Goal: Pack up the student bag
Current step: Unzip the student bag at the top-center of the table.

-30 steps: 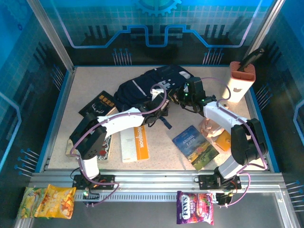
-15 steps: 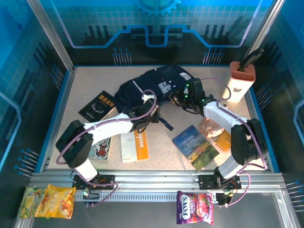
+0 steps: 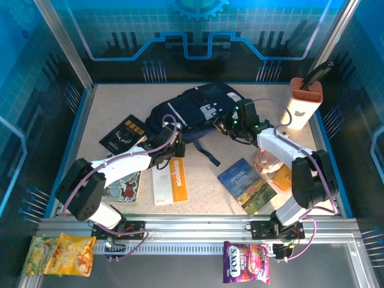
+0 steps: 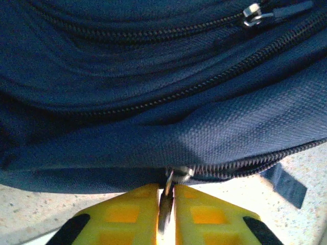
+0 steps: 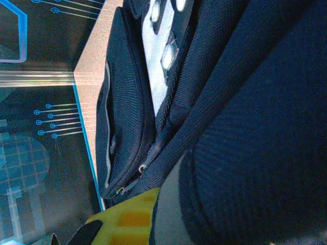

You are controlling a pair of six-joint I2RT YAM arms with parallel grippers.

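Pinching 1 zip pull (image 4: pixel 166 179), L gripper (image 4: pixel 165 191); R gripper (image 3: pixel 227 125) clamps 1 student bag (image 3: pixel 187 111).

Backpack (image 3: pixel 192 111): dark navy weave, thin white stripes, grey-white patch near its top. Zip teeth black; zip pull (image 4: pixel 166 196) silver.
Left fingers (image 4: pixel 127 217): yellow, black at the outer corners.
Table (image 3: pixel 108 108): beige, finely speckled.
Left of frame, black book (image 3: pixel 124 133): gold marks on the cover.
Centre, notebook (image 3: pixel 170 181): white with an orange band.
Right of centre, paperback (image 3: pixel 246 185): blue sky over green fields.
Upper right, holder (image 3: pixel 302 105): white body, terracotta top.
Bottom edge: yellow snack bag (image 3: pixel 60 255), orange-tinged; purple snack bag (image 3: pixel 246 270), magenta, possibly a red fruit print.
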